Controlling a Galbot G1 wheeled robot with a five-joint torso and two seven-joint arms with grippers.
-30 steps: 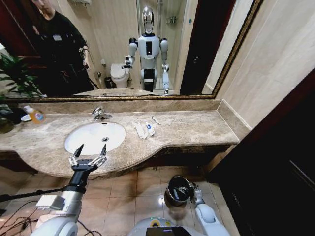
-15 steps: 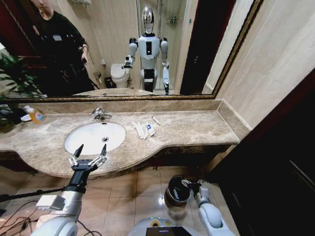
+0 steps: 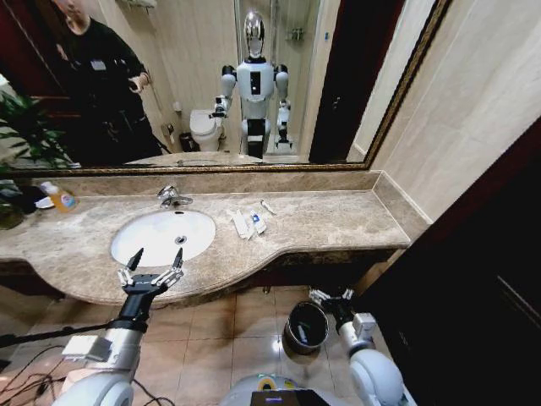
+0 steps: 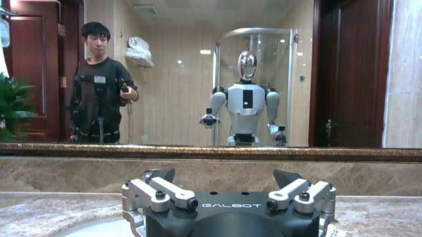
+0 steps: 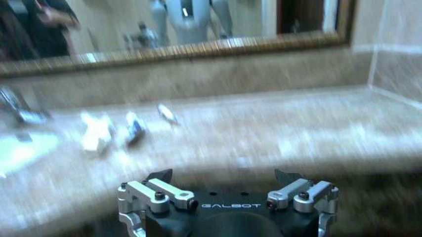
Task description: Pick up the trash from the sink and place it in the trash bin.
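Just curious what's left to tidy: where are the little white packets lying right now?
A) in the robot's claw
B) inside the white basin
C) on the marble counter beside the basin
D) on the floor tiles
C: the white packets lie on the marble counter, just off the basin rim.

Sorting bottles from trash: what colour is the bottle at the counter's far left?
Orange-yellow bottle with a white top, best seen in the head view.

White tubes and sachets (image 3: 248,222) lying flat on marble beside the white sink (image 3: 162,235), ahead of the left gripper (image 3: 152,263). Dark shiny trash bin (image 3: 305,326) upright on the floor, just beside the right gripper (image 3: 331,299).
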